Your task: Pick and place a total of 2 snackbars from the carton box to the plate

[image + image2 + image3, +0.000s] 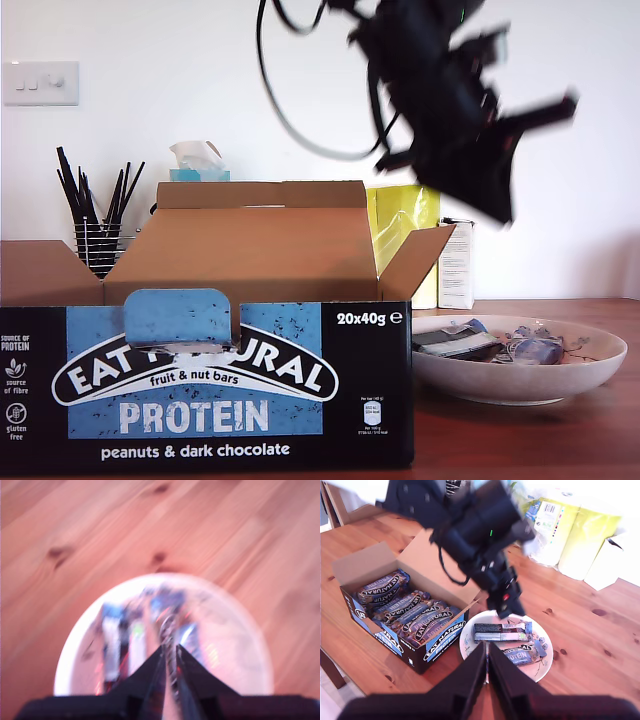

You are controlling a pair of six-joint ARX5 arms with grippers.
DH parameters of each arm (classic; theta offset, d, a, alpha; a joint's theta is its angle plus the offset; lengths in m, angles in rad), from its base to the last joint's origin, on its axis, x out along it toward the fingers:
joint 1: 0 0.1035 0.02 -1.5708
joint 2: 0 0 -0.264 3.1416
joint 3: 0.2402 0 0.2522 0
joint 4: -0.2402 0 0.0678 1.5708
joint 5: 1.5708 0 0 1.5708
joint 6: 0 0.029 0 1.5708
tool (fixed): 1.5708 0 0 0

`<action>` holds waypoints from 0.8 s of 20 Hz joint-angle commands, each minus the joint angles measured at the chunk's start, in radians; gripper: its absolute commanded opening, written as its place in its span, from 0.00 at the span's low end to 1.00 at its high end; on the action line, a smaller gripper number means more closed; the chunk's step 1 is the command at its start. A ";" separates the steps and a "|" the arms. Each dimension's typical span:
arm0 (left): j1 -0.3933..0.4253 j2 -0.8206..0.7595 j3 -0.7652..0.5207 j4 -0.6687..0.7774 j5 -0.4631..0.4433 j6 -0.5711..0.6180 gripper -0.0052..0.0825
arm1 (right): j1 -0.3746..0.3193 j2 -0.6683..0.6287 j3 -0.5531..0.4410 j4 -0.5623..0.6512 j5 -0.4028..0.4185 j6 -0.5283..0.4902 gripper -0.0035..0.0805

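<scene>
The carton box (230,400) stands open at the exterior view's left, and several snackbars (415,612) lie in a row inside the carton box (385,640). The plate (520,380) sits at the exterior view's right with two snackbars (455,342) (535,350) on it. They also show in the second wrist view as one snackbar (500,631) beside another (522,655). My first gripper (500,210) (506,611) hangs blurred above the plate (547,665). Its jaws (170,647) look shut, over the plate (240,645) and the blurred snackbars (112,640). My second gripper (486,645) is shut, high above the table.
Behind the box are yellow packs (400,225), a small white carton (455,265), a tissue box (200,160) and a wire holder of black sticks (95,220). A black cable loops down from the first arm. The wooden table's edge runs close to the box.
</scene>
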 commanded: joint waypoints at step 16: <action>0.100 -0.540 -0.621 0.217 0.021 0.078 0.04 | -0.026 0.045 -0.380 0.579 0.062 0.184 0.03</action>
